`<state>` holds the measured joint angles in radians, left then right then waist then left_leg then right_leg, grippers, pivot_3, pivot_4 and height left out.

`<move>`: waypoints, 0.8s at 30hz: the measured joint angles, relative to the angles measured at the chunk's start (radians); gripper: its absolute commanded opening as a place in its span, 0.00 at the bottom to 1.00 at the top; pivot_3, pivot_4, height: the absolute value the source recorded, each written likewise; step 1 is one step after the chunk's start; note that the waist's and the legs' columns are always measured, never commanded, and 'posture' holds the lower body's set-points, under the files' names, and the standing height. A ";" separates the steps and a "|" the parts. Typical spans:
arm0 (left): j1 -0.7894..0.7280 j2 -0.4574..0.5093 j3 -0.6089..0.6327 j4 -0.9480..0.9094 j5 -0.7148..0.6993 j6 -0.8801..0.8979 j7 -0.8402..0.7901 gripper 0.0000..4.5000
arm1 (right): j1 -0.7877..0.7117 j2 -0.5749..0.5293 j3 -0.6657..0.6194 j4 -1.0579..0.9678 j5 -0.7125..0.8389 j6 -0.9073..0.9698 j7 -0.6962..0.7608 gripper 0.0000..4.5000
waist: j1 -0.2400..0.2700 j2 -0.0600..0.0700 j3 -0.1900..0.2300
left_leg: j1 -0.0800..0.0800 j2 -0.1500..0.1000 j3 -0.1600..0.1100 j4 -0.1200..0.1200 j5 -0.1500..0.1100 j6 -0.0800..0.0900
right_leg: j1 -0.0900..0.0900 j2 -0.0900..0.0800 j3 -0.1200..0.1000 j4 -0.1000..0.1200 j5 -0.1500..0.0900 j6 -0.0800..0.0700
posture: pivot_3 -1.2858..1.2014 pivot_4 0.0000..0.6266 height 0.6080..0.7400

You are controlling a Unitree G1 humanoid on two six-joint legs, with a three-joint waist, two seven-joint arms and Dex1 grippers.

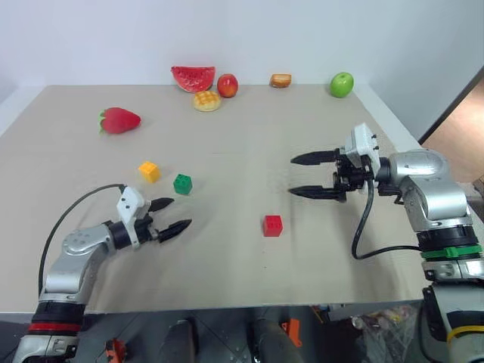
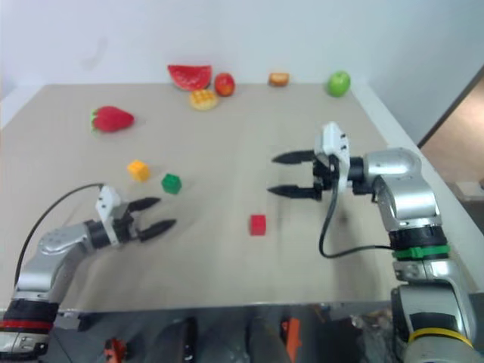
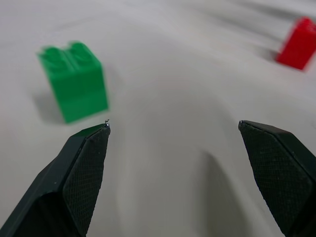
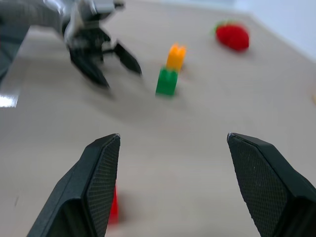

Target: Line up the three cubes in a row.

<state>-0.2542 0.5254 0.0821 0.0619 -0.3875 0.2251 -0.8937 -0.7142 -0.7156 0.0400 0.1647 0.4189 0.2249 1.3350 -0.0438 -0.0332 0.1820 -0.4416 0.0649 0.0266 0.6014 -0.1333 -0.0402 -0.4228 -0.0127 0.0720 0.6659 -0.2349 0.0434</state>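
Left gripper (image 1: 175,215) is hovering with fingers spread wide and empty, and the green cube (image 1: 182,184) is sitting just ahead of it on the desk (image 1: 242,136), beside the yellow-orange cube (image 1: 149,172). Right gripper (image 1: 310,175), fingers also apart and empty, is hanging above the red cube (image 1: 273,225), which is sitting well apart from the other two.

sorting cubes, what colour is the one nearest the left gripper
Green cube, clearest in the left wrist view.
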 measured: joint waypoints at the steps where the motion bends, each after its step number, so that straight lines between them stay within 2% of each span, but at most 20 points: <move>1: -0.002 0.000 -0.002 0.001 0.012 -0.001 0.014 0.96 | 0.021 0.008 0.000 -0.024 0.001 0.006 -0.012 0.79 | 0.000 0.000 0.000 | 0.000 0.000 0.000 0.000 0.000 0.000 | 0.000 0.000 0.000 0.000 0.000 0.001 | 0.52 0.24 1.00; 3: -0.012 -0.005 -0.005 0.012 0.035 -0.002 0.042 0.96 | 0.063 0.023 0.000 -0.052 0.001 0.021 -0.039 0.79 | 0.001 0.000 0.000 | -0.001 -0.001 0.000 0.000 0.000 0.000 | 0.000 0.000 0.001 0.000 0.000 0.005 | 0.52 0.24 1.00; 12: -0.098 -0.064 -0.023 0.081 0.079 0.009 0.131 0.96 | 0.131 0.027 -0.023 -0.180 0.030 0.097 -0.111 0.79 | 0.001 0.000 0.000 | -0.001 -0.001 0.000 0.001 0.000 0.000 | 0.000 0.000 0.001 0.000 0.001 0.004 | 0.52 0.24 1.00; 24: -0.188 -0.149 -0.046 0.234 0.186 -0.067 0.264 0.96 | 0.211 0.039 -0.041 -0.302 0.068 0.153 -0.195 0.79 | 0.001 0.000 0.000 | -0.001 -0.001 -0.001 0.001 0.000 0.000 | 0.000 0.001 0.002 0.000 0.003 0.006 | 0.52 0.24 1.00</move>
<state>-0.4420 0.3761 0.0357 0.2958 -0.2010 0.1586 -0.6296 -0.5034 -0.6768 -0.0009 -0.1374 0.4870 0.3784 1.1403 -0.0423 -0.0334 0.1818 -0.4428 0.0636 0.0260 0.6027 -0.1333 -0.0398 -0.4225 -0.0120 0.0736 0.6659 -0.2322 0.0493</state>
